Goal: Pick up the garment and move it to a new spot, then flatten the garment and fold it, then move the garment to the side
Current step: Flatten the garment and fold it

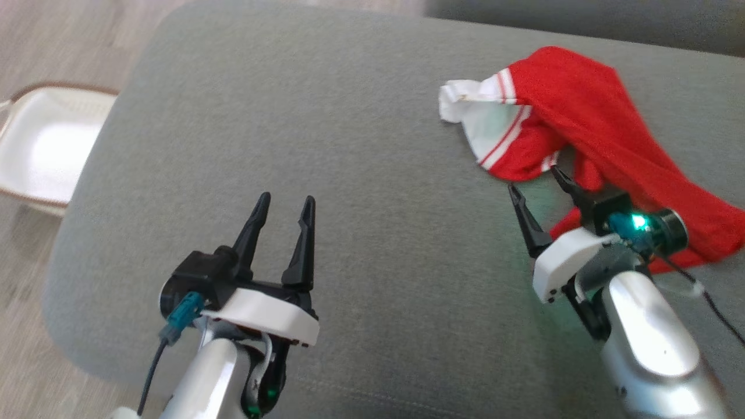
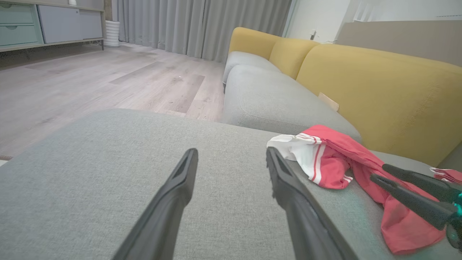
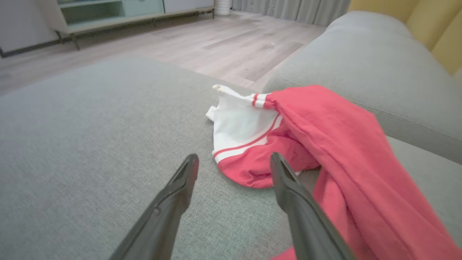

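Lying crumpled at the far right of a wide grey seat cushion [image 1: 349, 145], the red garment [image 1: 605, 134] is bunched into a loose diagonal heap. A white panel [image 1: 489, 125] edged in red stripes is turned out at the end nearest the robot's left side. The right jaws stand released and empty, their two dark fingers [image 1: 528, 221] spread wide and pointing at the near edge of the garment. The tip of the outer finger overlaps the red hem in the head view and the right wrist view, though whether it touches the cloth cannot be told. Part of the red fabric lies past the right wrist toward the cushion's right edge. The left jaws are likewise released, grasping nothing, hovering over bare grey upholstery well apart from the garment. Beyond the cushion, the left wrist view shows a sofa [image 2: 379, 94] with grey seats and yellow backs, and a pale wooden floor [image 2: 90, 79]. A white basket [image 1: 41, 145] with a brown rim sits on the floor at the cushion's left.
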Controlling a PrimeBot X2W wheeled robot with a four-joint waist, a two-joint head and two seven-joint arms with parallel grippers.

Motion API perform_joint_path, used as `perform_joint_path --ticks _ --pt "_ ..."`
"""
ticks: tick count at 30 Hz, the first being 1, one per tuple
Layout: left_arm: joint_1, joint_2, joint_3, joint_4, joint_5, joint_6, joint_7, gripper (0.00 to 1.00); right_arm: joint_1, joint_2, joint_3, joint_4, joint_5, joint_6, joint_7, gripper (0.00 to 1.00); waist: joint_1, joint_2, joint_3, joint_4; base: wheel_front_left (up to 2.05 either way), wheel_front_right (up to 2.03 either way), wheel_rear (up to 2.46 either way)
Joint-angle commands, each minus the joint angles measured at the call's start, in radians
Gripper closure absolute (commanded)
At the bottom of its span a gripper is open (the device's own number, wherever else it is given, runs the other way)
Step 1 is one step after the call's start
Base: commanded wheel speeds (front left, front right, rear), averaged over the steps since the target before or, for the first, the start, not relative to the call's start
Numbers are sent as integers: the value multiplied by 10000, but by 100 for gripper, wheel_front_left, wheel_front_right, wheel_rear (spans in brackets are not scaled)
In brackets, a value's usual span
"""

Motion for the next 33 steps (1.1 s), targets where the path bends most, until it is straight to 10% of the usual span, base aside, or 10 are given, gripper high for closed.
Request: perform_joint_path --ticks 1,19,20,21,33 --pt "-483 33 199 -404 -85 80 -120 0 -569 -102 298 84 -106 -9 55 0 0 0 319 436 0 0 0" --pt "-672 33 -350 -601 -535 325 -120 0 -2985 -737 700 4376 -745 -9 -252 0 0 0 885 1451 0 0 0" --pt "-674 33 -359 -600 -540 331 -120 0 -3055 -705 739 4564 -649 -9 -256 16 0 0 894 1459 0 0 0" --pt "-674 33 -367 -597 -542 338 -120 0 -3127 -678 776 4711 -554 -9 -302 100 0 0 900 1459 0 0 0" --pt "-619 33 -320 -366 -388 292 -120 0 -3470 560 1907 4505 1727 -9 -1646 100 0 0 366 1011 0 0 0"
